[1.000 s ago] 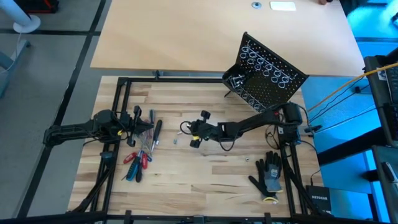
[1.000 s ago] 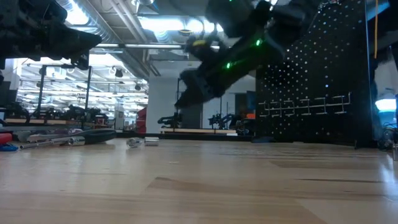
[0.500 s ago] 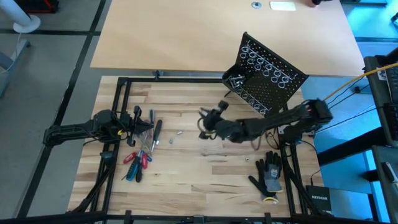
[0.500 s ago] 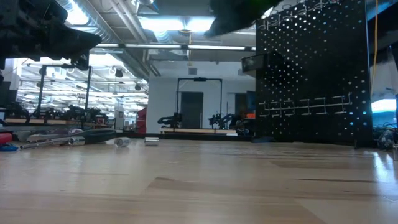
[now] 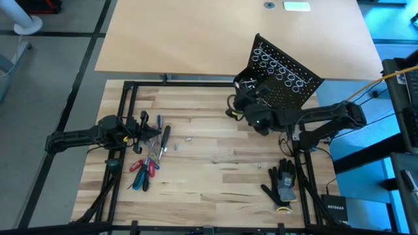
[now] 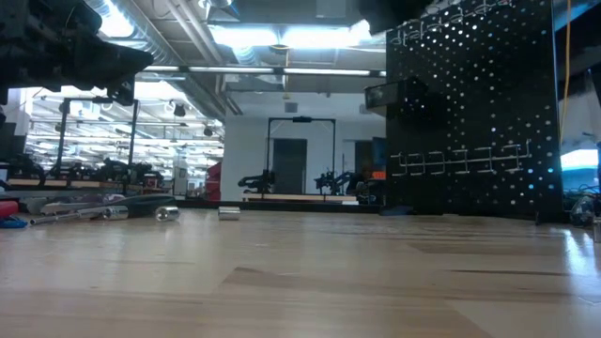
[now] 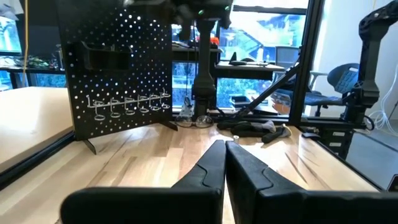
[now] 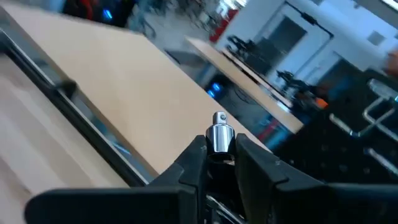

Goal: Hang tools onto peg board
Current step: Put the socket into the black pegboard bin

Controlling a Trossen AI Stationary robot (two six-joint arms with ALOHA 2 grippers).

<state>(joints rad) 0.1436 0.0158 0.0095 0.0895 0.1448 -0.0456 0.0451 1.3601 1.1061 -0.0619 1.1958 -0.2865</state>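
High view: the peg board (image 5: 282, 79) stands tilted in the upper right of the frame, at the seam between the pale table (image 5: 196, 32) and the butcher-block table (image 5: 209, 183). The right gripper (image 5: 233, 104) is just left of the board's lower left corner, near the small tray there. In the right wrist view its 2 fingers (image 8: 193, 163) pinch a small silver bit (image 8: 219, 136), which stands upright between them, with part of the peg board (image 8: 348, 124) at the right edge of that frame.

The left gripper (image 5: 145, 126) sits at the left of the frame, above the pile of tools (image 5: 149, 160): red, blue and black handled screwdrivers lying on the wood at lower left. The left wrist view shows its fingers (image 7: 214, 168) pressed together with nothing between them. 2 more silver bits (image 5: 183, 143) lie on the wood right of the pile, near the middle of the frame. A black and grey glove (image 5: 282, 184) lies at lower right.
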